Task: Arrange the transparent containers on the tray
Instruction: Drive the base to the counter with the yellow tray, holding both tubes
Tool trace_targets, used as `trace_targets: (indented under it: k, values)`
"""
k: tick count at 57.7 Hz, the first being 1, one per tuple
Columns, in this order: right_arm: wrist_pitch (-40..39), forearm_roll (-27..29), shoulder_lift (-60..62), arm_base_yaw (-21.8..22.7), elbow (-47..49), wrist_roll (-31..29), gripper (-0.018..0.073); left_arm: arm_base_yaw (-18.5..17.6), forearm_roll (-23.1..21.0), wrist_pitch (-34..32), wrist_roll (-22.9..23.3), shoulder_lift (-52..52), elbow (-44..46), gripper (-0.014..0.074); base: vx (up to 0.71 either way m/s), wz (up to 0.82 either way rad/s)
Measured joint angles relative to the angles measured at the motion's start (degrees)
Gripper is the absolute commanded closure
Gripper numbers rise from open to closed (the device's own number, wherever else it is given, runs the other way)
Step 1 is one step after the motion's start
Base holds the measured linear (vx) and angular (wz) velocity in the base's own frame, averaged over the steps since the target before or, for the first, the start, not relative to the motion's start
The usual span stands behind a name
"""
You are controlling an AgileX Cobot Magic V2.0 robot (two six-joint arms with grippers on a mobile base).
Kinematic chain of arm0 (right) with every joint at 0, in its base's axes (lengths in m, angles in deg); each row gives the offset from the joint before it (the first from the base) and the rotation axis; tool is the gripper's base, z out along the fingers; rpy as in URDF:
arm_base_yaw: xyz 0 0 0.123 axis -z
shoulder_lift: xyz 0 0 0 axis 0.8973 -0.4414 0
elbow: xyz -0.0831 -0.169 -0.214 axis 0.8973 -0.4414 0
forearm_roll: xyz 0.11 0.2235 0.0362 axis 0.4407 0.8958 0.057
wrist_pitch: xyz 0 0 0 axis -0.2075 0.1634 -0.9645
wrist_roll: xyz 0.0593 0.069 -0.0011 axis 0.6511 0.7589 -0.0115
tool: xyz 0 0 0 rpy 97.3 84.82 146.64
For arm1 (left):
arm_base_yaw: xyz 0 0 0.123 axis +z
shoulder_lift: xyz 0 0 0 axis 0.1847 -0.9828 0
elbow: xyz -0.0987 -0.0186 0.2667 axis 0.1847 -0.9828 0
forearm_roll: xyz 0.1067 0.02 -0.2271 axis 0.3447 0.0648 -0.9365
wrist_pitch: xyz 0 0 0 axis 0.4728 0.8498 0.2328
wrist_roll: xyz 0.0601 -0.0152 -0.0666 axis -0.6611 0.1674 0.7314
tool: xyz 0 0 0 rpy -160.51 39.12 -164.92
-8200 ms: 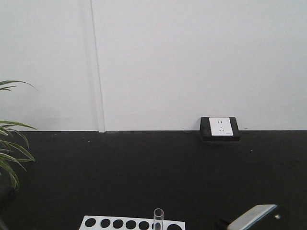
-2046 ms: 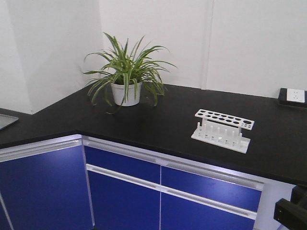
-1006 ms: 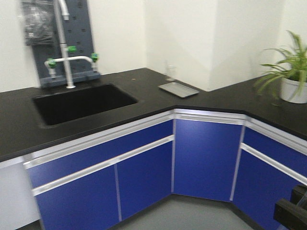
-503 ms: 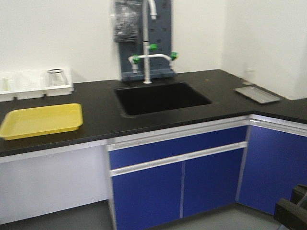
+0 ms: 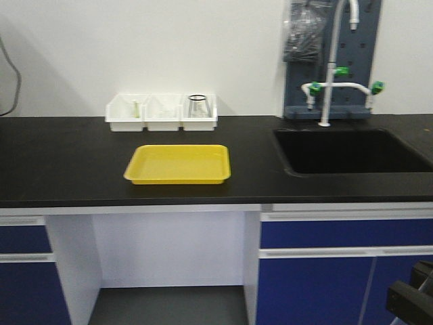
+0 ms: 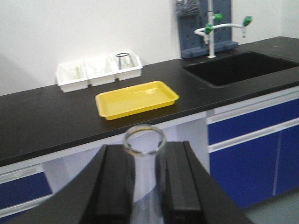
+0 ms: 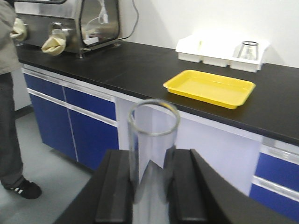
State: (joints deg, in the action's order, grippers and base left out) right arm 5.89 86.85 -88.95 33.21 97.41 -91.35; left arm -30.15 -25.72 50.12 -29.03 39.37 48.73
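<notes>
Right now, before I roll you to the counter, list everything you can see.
tray: one, yellow, on the counter, nothing in it
counter: one, black, along the wall
bins: three, white, behind the tray
glass vessel: one, clear, rightmost bin
sink: one, black, right of the tray
faucet: one, white with green knobs, behind the sink
cabinets: blue, under the counter
test tubes: two, clear, one per gripper
left gripper: black, holding one tube
right gripper: black, holding the other

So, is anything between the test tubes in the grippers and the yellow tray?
Nothing visible does. The left gripper and right gripper both hold test tubes short of the counter; the yellow tray sits near its front edge, white bins behind it.
</notes>
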Motion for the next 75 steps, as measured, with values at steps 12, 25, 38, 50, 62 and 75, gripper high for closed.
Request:
trace_targets:
  k: [12,25,38,50,62,75]
  values:
    - [0.0,0.0,0.0,0.0,0.0,0.0,0.0495,0.0,0.0,0.0,0.0,0.0,0.0,0.0522,0.16,0.36]
    - [0.0,0.0,0.0,0.0,0.0,0.0,0.0495,0.0,0.0,0.0,0.0,0.0,0.0,0.0522,0.2,0.23]
    - [0.0,0.0,0.0,0.0,0.0,0.0,0.0495,0.0,0.0,0.0,0.0,0.0,0.0,0.0522,0.26,0.04]
    - [0.0,0.0,0.0,0.0,0.0,0.0,0.0495,0.0,0.0,0.0,0.0,0.0,0.0,0.0522,0.32,-0.1]
    - [0.0,0.0,0.0,0.0,0.0,0.0,0.0495,0.0,0.0,0.0,0.0,0.0,0.0,0.0522,0.34,-0.12]
    - [0.0,0.0,0.0,0.0,0.0,0.0,0.0495,0.0,0.0,0.0,0.0,0.0,0.0,0.0522,0.35,-0.06]
